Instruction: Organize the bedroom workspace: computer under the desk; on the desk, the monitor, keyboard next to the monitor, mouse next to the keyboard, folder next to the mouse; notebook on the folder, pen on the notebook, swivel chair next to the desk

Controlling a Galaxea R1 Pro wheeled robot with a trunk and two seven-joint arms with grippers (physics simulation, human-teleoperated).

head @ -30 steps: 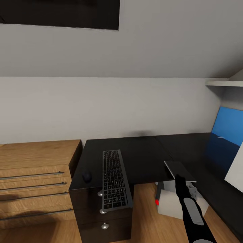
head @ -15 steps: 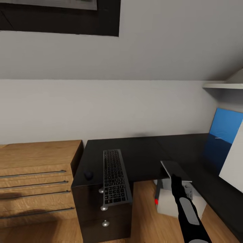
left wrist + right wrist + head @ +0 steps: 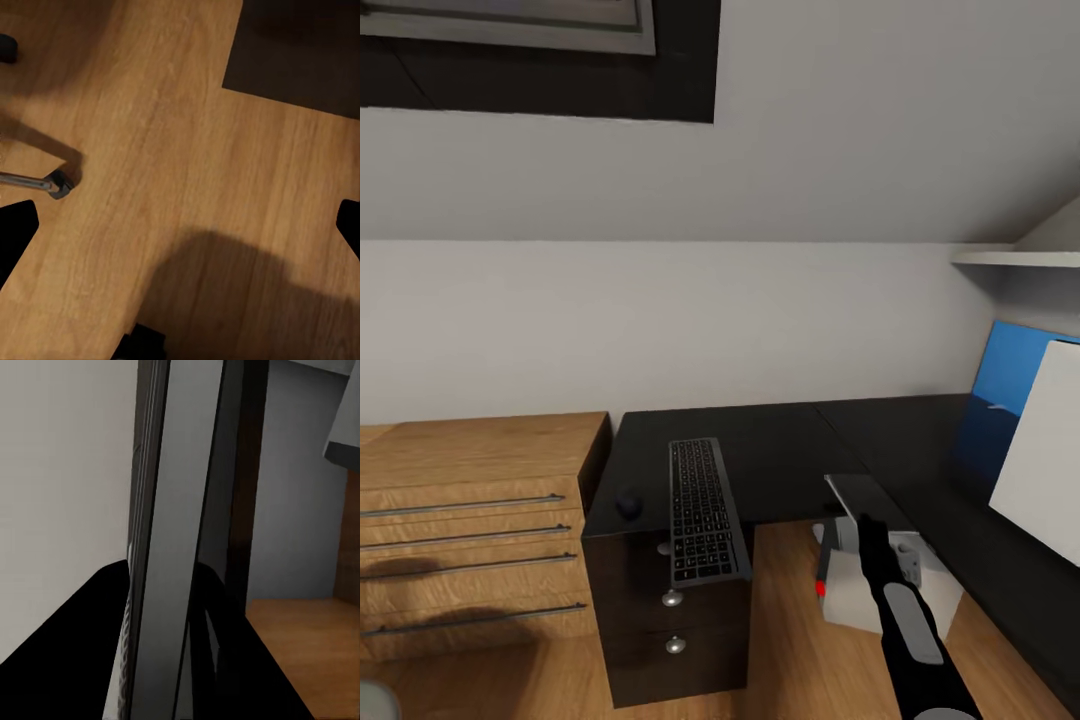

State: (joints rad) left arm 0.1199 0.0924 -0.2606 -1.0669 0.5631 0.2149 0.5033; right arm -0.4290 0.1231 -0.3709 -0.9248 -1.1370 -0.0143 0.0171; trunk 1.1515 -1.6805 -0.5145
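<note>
In the head view the black desk carries the long black keyboard, lying lengthwise over the drawer unit. The small black mouse sits just left of it. My right gripper is shut on the thin grey notebook, held level over the desk's inner edge. The right wrist view shows the notebook edge-on between the black fingers. The white computer with its red light stands on the floor under the desk. My left gripper hangs open over the wood floor.
A light wood chest of drawers adjoins the desk's left side. A white flat panel, the monitor's back by its look, stands on the desk at the right before a blue wall panel. A metal chair leg with a castor lies near the left gripper.
The head camera has shifted, bringing the white panel further into the picture. My right arm, still holding the notebook, has moved a little left toward the keyboard.
</note>
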